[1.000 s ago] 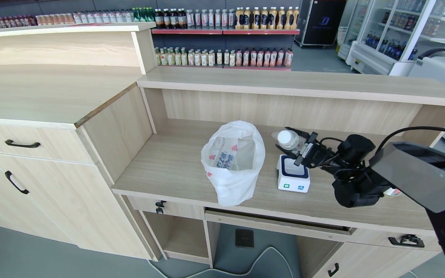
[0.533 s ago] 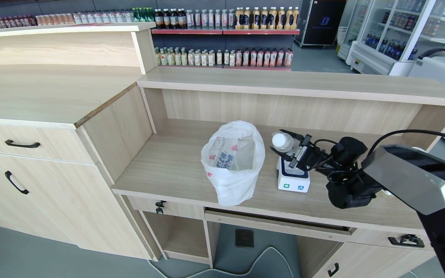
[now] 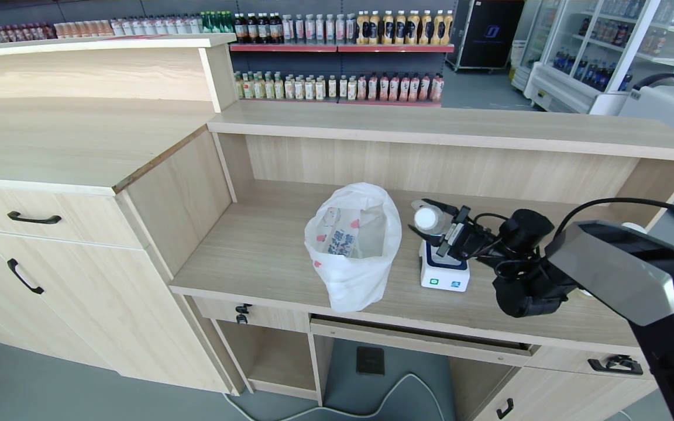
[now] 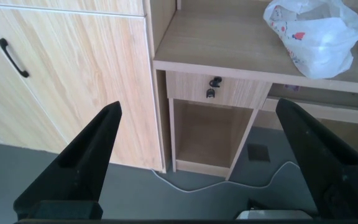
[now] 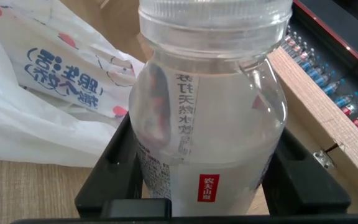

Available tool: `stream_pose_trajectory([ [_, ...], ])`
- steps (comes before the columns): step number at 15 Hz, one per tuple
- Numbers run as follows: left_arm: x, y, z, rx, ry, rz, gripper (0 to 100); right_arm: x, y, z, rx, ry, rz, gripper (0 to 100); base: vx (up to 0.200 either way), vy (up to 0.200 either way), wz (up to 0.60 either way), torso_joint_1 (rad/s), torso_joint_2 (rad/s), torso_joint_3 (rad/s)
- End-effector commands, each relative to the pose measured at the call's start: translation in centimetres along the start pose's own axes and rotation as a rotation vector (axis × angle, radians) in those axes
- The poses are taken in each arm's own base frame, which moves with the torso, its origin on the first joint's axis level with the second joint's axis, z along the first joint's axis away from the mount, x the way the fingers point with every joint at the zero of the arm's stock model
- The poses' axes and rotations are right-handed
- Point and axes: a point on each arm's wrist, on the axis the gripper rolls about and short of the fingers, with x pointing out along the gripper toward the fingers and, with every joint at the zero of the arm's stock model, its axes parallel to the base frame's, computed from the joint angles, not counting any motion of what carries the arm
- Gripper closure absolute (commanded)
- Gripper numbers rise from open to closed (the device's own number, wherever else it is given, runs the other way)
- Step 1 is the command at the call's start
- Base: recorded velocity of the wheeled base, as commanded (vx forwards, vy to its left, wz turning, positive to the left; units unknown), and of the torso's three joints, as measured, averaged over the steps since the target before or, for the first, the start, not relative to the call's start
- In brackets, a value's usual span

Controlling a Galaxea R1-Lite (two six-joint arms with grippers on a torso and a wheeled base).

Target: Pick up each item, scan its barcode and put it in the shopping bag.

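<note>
On the light wooden counter point(image 3: 261, 245), under a raised ledge point(image 3: 430, 126), the white shopping bag point(image 3: 353, 257) stands open with its own print showing inside, and just beside it sits a small white scanner point(image 3: 443, 275). The right gripper point(image 3: 429, 221) has its jaws clamped on a clear bottle point(image 3: 426, 217) with a white cap, held above the scanner near the bag. The left gripper point(image 4: 197, 106) hangs low by the cabinet doors point(image 4: 73, 74) with jaws spread wide over grey floor point(image 4: 142, 194); drink shelves point(image 3: 337, 52) and glass-door fridges point(image 3: 600, 41) line the room behind
</note>
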Motion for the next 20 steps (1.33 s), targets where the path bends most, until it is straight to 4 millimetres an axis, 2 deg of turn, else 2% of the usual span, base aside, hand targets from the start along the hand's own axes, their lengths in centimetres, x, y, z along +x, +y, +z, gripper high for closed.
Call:
stream_pose_trajectory([
  [1,0.0,0.0,0.0,0.0,-0.001,0.0,0,0.1,-0.7,0.5,-0.013,-0.009,-0.009,100,0.0,0.0,0.0,0.0,0.0,0.0],
  [6,0.0,0.0,0.0,0.0,0.001,0.0,0,0.0,-1.2,0.8,-0.019,-0.011,-0.015,100,0.0,0.0,0.0,0.0,0.0,0.0],
  [8,0.0,0.0,0.0,0.0,-0.001,0.0,0,-0.1,-2.1,1.2,-0.029,-0.014,-0.027,100,0.0,0.0,0.0,0.0,0.0,0.0],
  [10,0.0,0.0,0.0,0.0,-0.001,0.0,0,-1.0,-5.6,2.2,-0.022,-0.017,-0.08,100,0.0,0.0,0.0,0.0,0.0,0.0],
  [12,0.0,0.0,0.0,0.0,-0.001,0.0,0,-3.2,-10.5,4.6,-0.029,0.003,-0.157,100,0.0,0.0,0.0,0.0,0.0,0.0],
  [13,0.0,0.0,0.0,0.0,-0.001,0.0,0,-5.4,-12.2,6.3,0.024,0.054,-0.198,100,0.0,0.0,0.0,0.0,0.0,0.0],
  [15,0.0,0.0,0.0,0.0,-0.001,0.0,0,-9.8,-14.3,8.6,0.098,0.176,-0.297,100,0.0,0.0,0.0,0.0,0.0,0.0],
  [17,0.0,0.0,0.0,0.0,-0.001,0.0,0,-12.6,-15.9,10.4,0.141,0.25,-0.406,100,0.0,0.0,0.0,0.0,0.0,0.0],
  [20,0.0,0.0,0.0,0.0,-0.001,0.0,0,-13.8,-16.4,11.7,0.233,0.398,-0.64,100,0.0,0.0,0.0,0.0,0.0,0.0],
])
